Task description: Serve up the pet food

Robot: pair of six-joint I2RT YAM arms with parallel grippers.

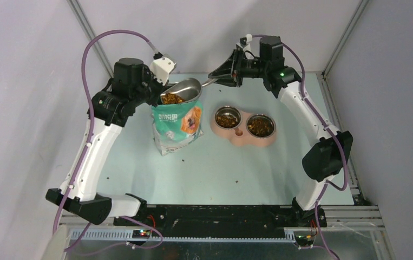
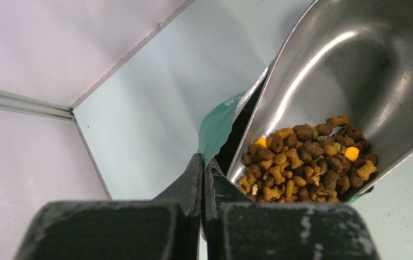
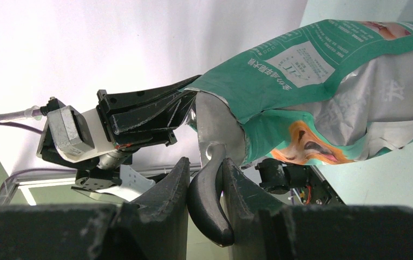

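Right hand (image 3: pixel 205 169) grips scoop (image 1: pixel 186 89) of pet food (image 2: pixel 307 162); left hand (image 2: pixel 202 167) pinches bag (image 1: pixel 176 125), print illegible.

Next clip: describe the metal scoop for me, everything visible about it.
The scoop is shiny grey metal: a deep rounded bowl and a narrow curved handle. It is tilted at the open top of the teal bag, with brown and yellow pet food heaped at its low end. The right hand is shut on the handle. Whether its rim touches the bag is unclear.
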